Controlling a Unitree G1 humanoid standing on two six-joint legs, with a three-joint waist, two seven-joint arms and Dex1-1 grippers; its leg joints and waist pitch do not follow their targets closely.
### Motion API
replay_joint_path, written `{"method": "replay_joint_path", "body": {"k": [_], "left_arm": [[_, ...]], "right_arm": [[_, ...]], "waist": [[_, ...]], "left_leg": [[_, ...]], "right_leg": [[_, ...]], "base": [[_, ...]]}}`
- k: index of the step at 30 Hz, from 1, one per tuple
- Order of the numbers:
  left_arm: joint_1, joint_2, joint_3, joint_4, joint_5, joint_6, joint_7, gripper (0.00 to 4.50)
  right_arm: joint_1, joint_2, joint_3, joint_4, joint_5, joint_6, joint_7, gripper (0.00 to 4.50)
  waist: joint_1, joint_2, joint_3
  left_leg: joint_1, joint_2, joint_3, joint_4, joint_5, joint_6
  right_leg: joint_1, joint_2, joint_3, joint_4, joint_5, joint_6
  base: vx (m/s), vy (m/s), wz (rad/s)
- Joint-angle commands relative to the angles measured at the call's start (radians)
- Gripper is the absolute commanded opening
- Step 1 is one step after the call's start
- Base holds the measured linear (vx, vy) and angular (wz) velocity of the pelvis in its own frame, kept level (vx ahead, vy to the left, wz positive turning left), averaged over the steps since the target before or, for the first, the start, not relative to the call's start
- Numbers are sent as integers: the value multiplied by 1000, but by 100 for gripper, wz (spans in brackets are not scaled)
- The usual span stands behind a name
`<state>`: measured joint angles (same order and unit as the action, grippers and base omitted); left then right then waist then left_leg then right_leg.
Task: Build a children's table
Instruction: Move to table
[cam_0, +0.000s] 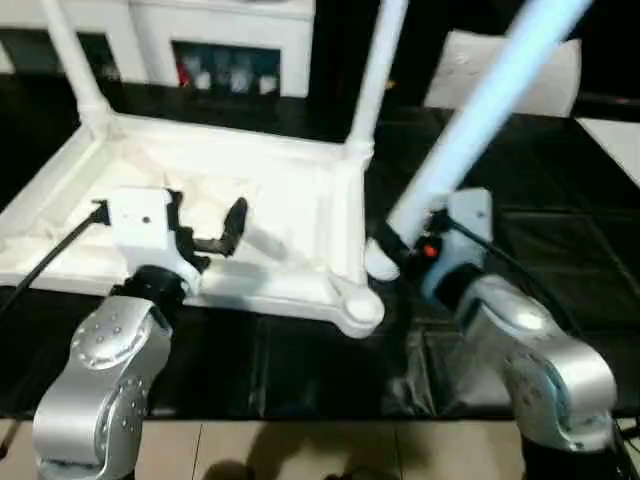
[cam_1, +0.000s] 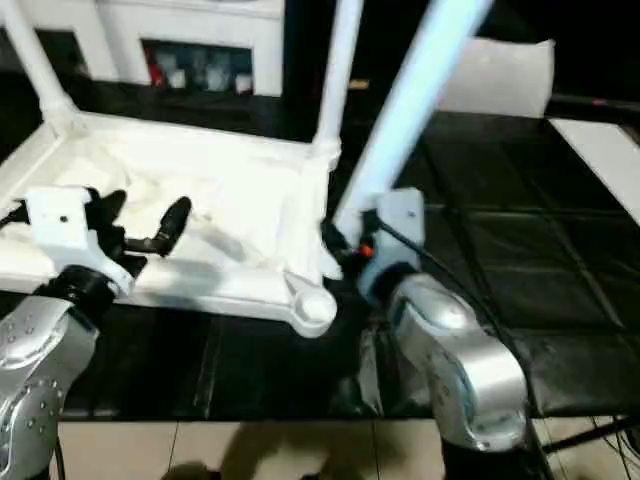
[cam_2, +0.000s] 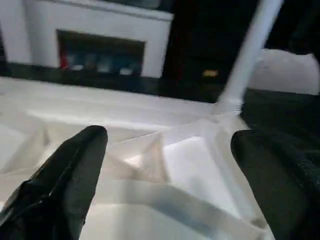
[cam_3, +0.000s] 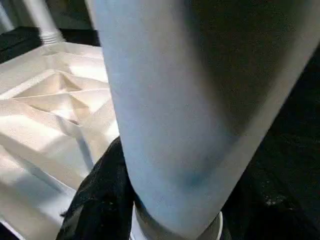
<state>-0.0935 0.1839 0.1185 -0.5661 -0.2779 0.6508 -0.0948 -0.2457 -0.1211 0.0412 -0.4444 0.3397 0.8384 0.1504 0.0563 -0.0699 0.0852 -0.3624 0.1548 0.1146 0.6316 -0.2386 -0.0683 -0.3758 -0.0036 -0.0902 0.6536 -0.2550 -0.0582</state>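
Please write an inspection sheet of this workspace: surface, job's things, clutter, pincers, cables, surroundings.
Surface: work table covered with a black sheet; pale floor tiles below the near edge.
Job's things: table top lies upside down, ribbed underside up. Two legs stand in the far corner sockets, far-left leg and far-right leg. The near-right socket is without a leg. A third leg is held tilted beside it.
Clutter: nothing seen.
Pincers: left pincer open over the underside, holding nothing; right pincer shut on the third leg near its lower end.
Cables: black cable at the left wrist; black cable at the right wrist.
Surroundings: white cabinet behind; white sheet far right.
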Motion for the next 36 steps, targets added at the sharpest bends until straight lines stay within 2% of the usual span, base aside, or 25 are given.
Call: {"method": "replay_joint_path", "body": {"k": [1,2,3,4,5,6,7,8,9,11,12,13,14,15,16,17,21,22,23,24,26,29,33,35,36], "left_arm": [[16,5,-14,-20,5,10,-6,450],[21,11,-19,-21,2,13,-15,450],[27,23,-31,-20,9,8,-27,450],[28,30,-37,-18,15,3,-31,450],[30,31,-38,-13,9,-4,-40,450],[30,33,-36,-8,-10,7,-55,450],[25,48,-40,1,-18,24,-73,450],[21,59,-44,7,-22,36,-86,450],[15,82,-52,22,-25,42,-112,450],[-5,139,-72,65,-26,44,-179,450],[-14,159,-79,84,-29,35,-211,450],[-26,189,-88,110,-27,24,-248,450],[-37,219,-101,135,-18,12,-280,450],[-44,235,-108,148,-13,5,-300,450],[-67,296,-134,198,-3,-23,-388,450],[-73,317,-141,214,-2,-29,-418,450],[-118,429,-187,277,-39,-65,-643,450],[-129,449,-200,291,-41,-77,-685,450],[-139,465,-212,306,-42,-90,-723,450],[-168,491,-239,351,-36,-112,-783,450],[-205,518,-279,406,-20,-150,-853,416],[-274,526,-333,509,21,-219,-946,399],[-379,490,-416,659,93,-321,-1018,363],[-423,462,-438,731,115,-365,-1031,344],[-443,447,-449,766,124,-388,-1038,333]], "right_arm": [[-2,-5,-14,9,-8,-24,-2,189],[-1,-3,-14,11,-8,-33,-1,189],[2,-1,-17,14,-6,-57,4,189],[2,1,-18,17,-6,-69,8,189],[5,5,-22,21,2,-70,14,189],[7,6,-22,22,5,-67,18,189],[9,6,-24,25,6,-68,22,189],[10,6,-26,27,6,-71,25,189],[12,5,-29,32,8,-77,27,189],[15,5,-41,45,14,-94,31,189],[15,6,-41,52,9,-121,34,189],[14,9,-45,59,6,-136,30,189],[11,8,-51,62,10,-123,26,189],[9,7,-52,64,12,-118,26,189],[5,-5,-48,70,9,-107,33,189],[5,-9,-46,73,8,-104,37,189],[0,-25,-46,96,18,-122,83,189],[-2,-29,-44,101,16,-130,92,189],[-4,-33,-42,106,16,-139,100,189],[-5,-41,-38,120,17,-155,114,189],[-4,-55,-28,130,18,-168,140,189],[1,-67,-14,134,21,-173,169,189],[16,-83,-3,141,13,-192,199,189],[25,-95,2,137,10,-196,211,189],[33,-102,2,133,8,-197,214,189]], "waist": [[0,21,-100],[-3,22,-93],[-3,24,-85],[-3,25,-80],[-4,28,-71],[-5,28,-67],[-5,31,-55],[-5,27,-52],[-5,32,-50],[-2,34,-42],[-3,31,-39],[-2,42,-42],[-4,38,-46],[-3,42,-47],[2,59,-51],[-2,51,-54],[4,58,-60],[6,61,-62],[8,61,-66],[7,52,-68],[12,54,-72],[12,52,-76],[17,58,-76],[17,53,-73],[22,59,-76]], "left_leg": [[13,81,-22,-39,462,60],[6,82,-21,-52,374,41],[7,88,-21,-62,275,20],[8,91,-20,-68,217,9],[10,93,-19,-78,106,-10],[12,93,-18,-81,62,-18],[14,88,-13,-87,-28,-32],[19,85,-11,-89,-79,-37],[20,82,-10,-90,-98,-37],[35,71,-7,-94,-182,-33],[38,69,-6,-95,-201,-34],[39,68,-8,-95,-218,-36],[37,69,-9,-98,-215,-35],[37,70,-10,-99,-207,-34],[39,70,-13,-99,-199,-30],[32,72,-12,-103,-184,-28],[25,72,-7,-100,-133,-19],[28,72,-5,-99,-118,-20],[24,74,-3,-97,-84,-23],[22,75,-2,-97,-64,-19],[18,72,1,-93,-11,-7],[15,74,2,-91,18,2],[15,76,4,-89,9,0],[14,78,4,-91,-7,1],[15,79,5,-90,-11,-4]], "right_leg": [[74,-126,87,-12,711,-50],[81,-132,89,-23,620,-85],[80,-137,89,-39,498,-107],[80,-142,89,-46,425,-115],[79,-147,91,-61,275,-126],[79,-149,93,-67,210,-129],[76,-152,97,-84,67,-123],[74,-152,100,-96,-67,-104],[70,-151,101,-103,-131,-94],[54,-148,105,-129,-352,-44],[50,-147,106,-136,-401,-33],[48,-149,104,-141,-453,-19],[47,-145,104,-139,-446,-13],[46,-144,104,-136,-422,-17],[42,-141,105,-131,-373,-25],[48,-139,106,-122,-316,-35],[53,-146,109,-114,-237,-76],[51,-146,108,-112,-213,-88],[57,-146,109,-103,-151,-104],[59,-146,108,-101,-117,-109],[62,-145,106,-92,-46,-111],[62,-145,103,-87,6,-117],[64,-152,106,-91,-16,-117],[63,-150,104,-99,-38,-115],[65,-156,106,-95,-42,-121]], "base": [[0,0,0],[0,0,0],[0,0,0],[0,0,0],[-54,10,-1],[-54,10,-1],[-65,9,-3],[-91,5,-3],[-91,5,-3],[-76,-3,0],[-67,-5,0],[-68,0,-2],[-51,8,-2],[-51,8,-2],[0,0,0],[0,0,0],[0,0,0],[0,0,0],[0,0,0],[0,0,0],[0,0,0],[0,0,0],[0,0,0],[0,0,0],[0,0,0]]}}
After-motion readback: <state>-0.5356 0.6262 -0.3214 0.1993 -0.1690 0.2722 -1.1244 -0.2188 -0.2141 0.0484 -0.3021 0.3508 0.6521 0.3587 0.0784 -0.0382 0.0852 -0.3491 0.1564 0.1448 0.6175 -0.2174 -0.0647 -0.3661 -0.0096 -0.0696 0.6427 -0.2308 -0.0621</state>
